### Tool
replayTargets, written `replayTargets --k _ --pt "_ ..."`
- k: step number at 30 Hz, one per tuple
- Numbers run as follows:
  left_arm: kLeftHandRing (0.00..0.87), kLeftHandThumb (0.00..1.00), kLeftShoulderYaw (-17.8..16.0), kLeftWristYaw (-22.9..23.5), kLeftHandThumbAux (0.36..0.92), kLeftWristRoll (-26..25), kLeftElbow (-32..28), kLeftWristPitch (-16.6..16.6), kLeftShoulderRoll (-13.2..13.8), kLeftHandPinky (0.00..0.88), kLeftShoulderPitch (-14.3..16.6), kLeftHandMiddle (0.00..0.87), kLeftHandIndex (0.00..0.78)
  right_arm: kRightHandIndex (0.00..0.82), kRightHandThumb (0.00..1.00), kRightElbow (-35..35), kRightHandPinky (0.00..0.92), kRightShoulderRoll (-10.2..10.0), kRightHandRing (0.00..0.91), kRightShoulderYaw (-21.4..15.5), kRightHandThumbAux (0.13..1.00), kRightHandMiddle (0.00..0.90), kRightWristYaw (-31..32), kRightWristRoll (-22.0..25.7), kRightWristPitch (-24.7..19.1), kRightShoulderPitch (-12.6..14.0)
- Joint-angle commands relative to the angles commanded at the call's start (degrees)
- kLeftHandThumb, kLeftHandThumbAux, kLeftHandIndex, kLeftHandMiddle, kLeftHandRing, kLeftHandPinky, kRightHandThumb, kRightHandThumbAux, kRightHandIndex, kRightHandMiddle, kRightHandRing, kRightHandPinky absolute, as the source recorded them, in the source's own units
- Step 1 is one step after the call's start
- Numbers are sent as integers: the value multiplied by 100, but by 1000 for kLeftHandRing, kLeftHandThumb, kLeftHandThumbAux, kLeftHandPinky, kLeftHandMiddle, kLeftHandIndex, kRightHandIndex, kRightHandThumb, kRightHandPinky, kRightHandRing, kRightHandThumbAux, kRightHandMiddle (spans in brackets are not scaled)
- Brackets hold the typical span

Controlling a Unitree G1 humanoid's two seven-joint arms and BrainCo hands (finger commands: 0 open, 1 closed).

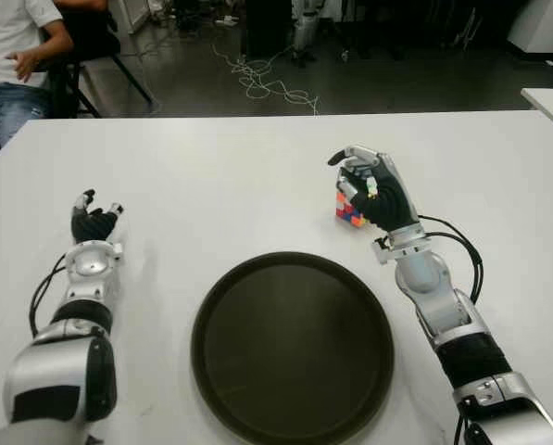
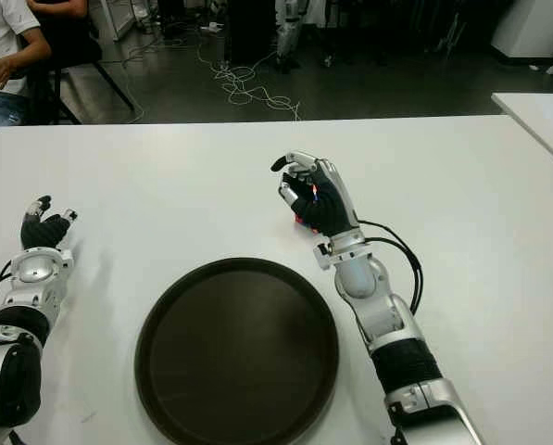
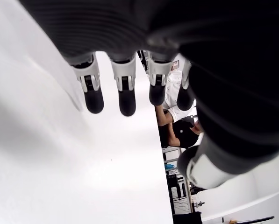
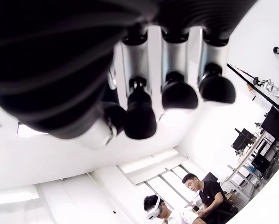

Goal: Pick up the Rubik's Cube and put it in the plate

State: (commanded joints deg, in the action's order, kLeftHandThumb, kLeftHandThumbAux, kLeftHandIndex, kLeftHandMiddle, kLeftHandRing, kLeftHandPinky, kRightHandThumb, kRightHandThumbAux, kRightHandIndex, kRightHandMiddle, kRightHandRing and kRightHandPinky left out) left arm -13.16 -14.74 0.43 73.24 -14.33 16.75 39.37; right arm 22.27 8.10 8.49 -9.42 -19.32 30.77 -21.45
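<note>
Right hand (image 1: pixel 364 190) curls above the Rubik's Cube (image 1: pixel 349 212) on the white surface (image 1: pixel 230 176), just beyond the round dark plate (image 1: pixel 293 345). Left hand (image 1: pixel 94 222), fingers relaxed, holds nothing, well left of the plate.

Matt dark plate (image 1: pixel 257 389) (smooth white table (image 1: pixel 211 176))

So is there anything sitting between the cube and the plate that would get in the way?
Nothing visible does. The cube is at the right hand, just beyond the plate on its far right side, with only bare table between them. The left hand shows well off to the plate's left.
</note>
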Motion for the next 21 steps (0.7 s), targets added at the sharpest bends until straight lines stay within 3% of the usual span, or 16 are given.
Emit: replayTargets --k 11,17,21 --pt "89 72 46 -34 728 38 -8 3 -12 118 -4 64 58 438 691 112 837 48 828 -52 718 803 110 125 115 -17" --pt "90 72 69 -53 732 35 -14 -6 -21 126 -13 58 60 438 691 191 831 152 826 -114 720 800 126 104 38 -56" --pt "88 82 80 -74 738 41 -16 -26 -22 124 -18 56 60 437 692 491 827 298 825 -260 721 799 210 219 -32 -238"
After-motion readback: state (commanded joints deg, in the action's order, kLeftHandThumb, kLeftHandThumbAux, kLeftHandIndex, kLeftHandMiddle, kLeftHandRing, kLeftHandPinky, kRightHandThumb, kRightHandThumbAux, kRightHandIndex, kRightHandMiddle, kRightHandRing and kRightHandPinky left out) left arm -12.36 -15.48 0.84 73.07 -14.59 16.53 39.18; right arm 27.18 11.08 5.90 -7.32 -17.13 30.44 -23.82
